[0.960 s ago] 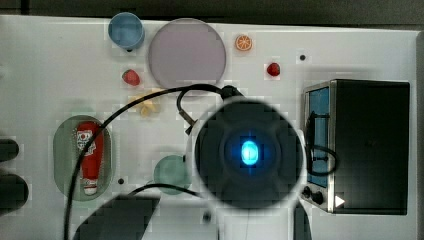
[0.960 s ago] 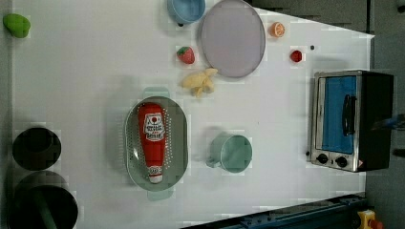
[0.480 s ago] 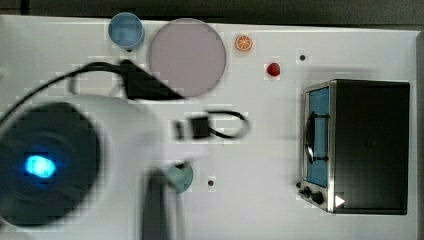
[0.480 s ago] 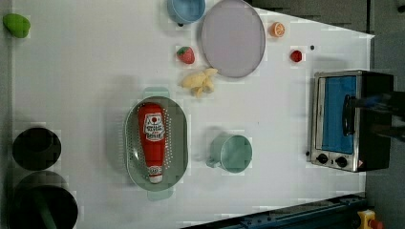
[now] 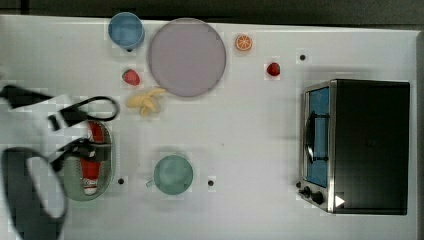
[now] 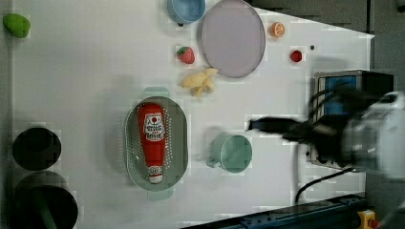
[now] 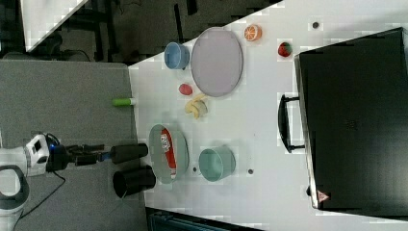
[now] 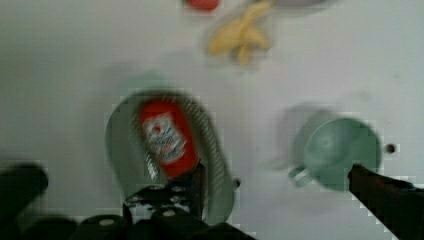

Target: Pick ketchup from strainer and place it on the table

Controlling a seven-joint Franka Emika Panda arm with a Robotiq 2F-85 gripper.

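Top view shows that the arm has moved since half a second ago toward the table's (image 5: 250, 130) left edge, and its gripper (image 5: 82, 150) now hangs over the strainer (image 6: 176, 143); whether the fingers are spread I cannot tell. One ketchup (image 6: 152, 138) lies flat inside the one strainer. Farther off are two strawberries and one lilac plate (image 5: 186, 56).

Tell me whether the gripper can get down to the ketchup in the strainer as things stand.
Probably yes. The ketchup lies flat and uncovered in the strainer, nothing on top of it, and the nearest neighbour, the banana, lies apart on the table. The arm looks to be above the strainer.
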